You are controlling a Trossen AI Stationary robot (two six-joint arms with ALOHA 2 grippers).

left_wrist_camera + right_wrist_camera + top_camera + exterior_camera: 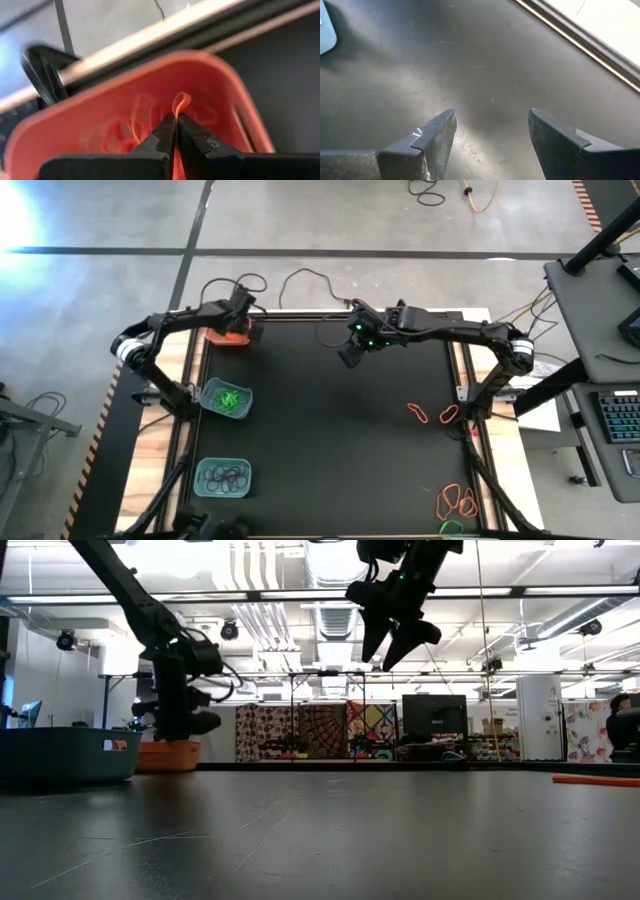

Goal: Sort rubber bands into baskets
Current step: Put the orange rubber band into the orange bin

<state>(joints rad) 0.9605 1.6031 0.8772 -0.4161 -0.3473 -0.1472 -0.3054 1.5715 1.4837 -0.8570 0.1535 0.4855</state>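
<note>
Near right corner: loose orange rubber bands in a cluster on the black mat, a green one just beside them at the mat's edge.
Near left corner: teal basket with black rubber bands inside.
Left side, mid-depth: second teal basket with bright green rubber bands inside, close to the left arm's elbow.
Right side, mid-depth: two more orange bands lying flat on the mat, near the right arm's upright section, well apart from every basket.
Right arm: base at the right edge, forearm reaching across toward the far middle of the table, wrist bent downward.
Right gripper: raised high above the mat in the low view, fingers spread wide, nothing between them, bare mat beneath.
Left arm: folded sharply, elbow out at the left edge, forearm angled toward the far left corner, wrist tipped down.
Left gripper: closed tight directly over the orange basket, tips pinching an orange rubber band that stands up in a small loop above them.
Orange basket contents: several more orange bands lying on its floor.
Far left corner: orange basket against the table's far rail, just below the left gripper.
Beyond the table: cables on the grey floor.
</note>
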